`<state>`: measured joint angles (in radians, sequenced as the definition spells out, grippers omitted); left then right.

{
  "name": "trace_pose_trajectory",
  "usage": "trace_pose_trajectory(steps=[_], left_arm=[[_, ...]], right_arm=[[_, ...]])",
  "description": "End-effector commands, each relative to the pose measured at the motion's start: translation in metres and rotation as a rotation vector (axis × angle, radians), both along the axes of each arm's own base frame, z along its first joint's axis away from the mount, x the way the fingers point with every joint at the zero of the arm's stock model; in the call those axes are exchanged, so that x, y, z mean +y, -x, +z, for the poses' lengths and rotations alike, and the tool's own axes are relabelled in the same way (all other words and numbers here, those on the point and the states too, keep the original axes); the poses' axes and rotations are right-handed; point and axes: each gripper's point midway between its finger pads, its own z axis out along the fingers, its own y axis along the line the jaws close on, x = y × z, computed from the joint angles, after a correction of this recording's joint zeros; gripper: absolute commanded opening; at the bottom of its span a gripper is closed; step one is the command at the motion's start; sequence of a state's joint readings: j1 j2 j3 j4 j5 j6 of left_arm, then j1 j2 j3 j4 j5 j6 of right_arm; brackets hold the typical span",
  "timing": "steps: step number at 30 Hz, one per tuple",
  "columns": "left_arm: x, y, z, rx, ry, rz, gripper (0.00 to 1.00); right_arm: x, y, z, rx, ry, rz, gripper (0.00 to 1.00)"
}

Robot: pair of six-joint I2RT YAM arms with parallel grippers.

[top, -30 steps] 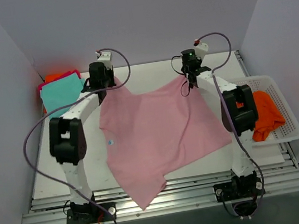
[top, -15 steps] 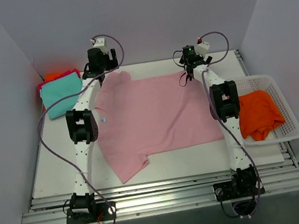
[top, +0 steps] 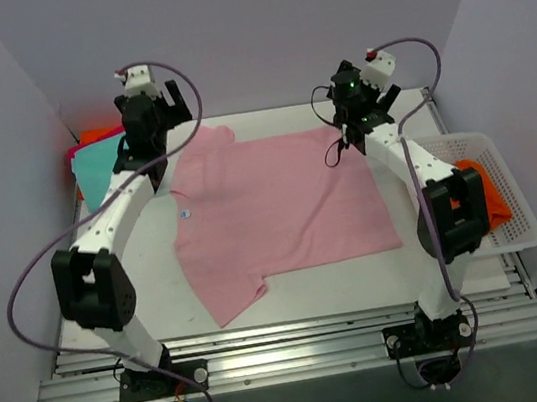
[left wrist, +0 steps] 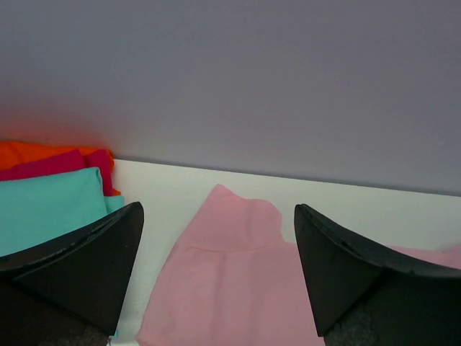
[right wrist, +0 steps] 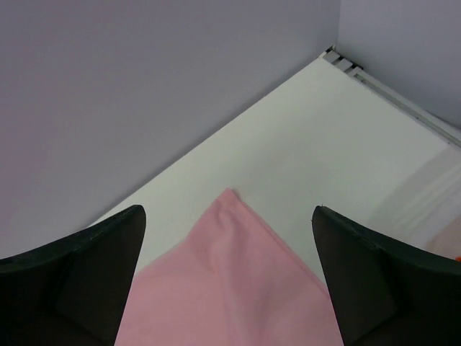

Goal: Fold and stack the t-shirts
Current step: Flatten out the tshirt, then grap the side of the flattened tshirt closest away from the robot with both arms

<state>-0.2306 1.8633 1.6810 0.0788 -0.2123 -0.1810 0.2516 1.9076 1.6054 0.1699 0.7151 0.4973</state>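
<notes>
L arm: reaches to the far-L part of the bench [top: 165, 287], elbow bent low, wrist held high.
L hand [left wrist: 217, 216]: spread wide, empty, above the pink shirt's [top: 279, 204] far sleeve.
R arm: reaches far, elbow near the basket [top: 520, 229].
R hand [right wrist: 228, 216]: spread wide, empty, above the shirt's far-R corner.
Pink shirt: flat on bench btwn arms.
Stack: teal shirt [top: 93, 177] over magenta shirt [left wrist: 50, 164], far-L corner.
Basket: holds orange shirt [top: 486, 191].

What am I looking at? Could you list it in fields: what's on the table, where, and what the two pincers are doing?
Spread flat: pink t-shirt, mid-table
Folded pile: teal on top, magenta and orange beneath, far left corner
Basket: white, right edge, orange t-shirt inside
Left pincer: open, empty, near shirt's far left corner
Right pincer: open, empty, near shirt's far right corner
</notes>
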Motion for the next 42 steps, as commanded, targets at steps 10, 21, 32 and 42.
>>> trace_pose_trajectory(steps=[10, 21, 32, 42], left_arm=[[-0.067, 0.247, -0.101, 0.136, 0.048, 0.205, 0.96], [-0.111, 0.316, -0.12, 0.051, 0.177, -0.139, 0.94], [-0.023, 0.402, -0.162, 0.409, 0.028, 0.205, 0.99], [-0.021, 0.45, -0.227, 0.615, 0.111, 0.23, 0.93]], right_arm=[[0.079, 0.175, -0.028, 0.015, -0.017, 0.184, 1.0], [0.073, 0.267, -0.025, -0.14, -0.335, 0.408, 1.0], [0.027, 0.315, -0.046, 0.109, -0.047, 0.109, 1.0], [0.043, 0.303, -0.063, 0.122, -0.033, 0.133, 1.0]])
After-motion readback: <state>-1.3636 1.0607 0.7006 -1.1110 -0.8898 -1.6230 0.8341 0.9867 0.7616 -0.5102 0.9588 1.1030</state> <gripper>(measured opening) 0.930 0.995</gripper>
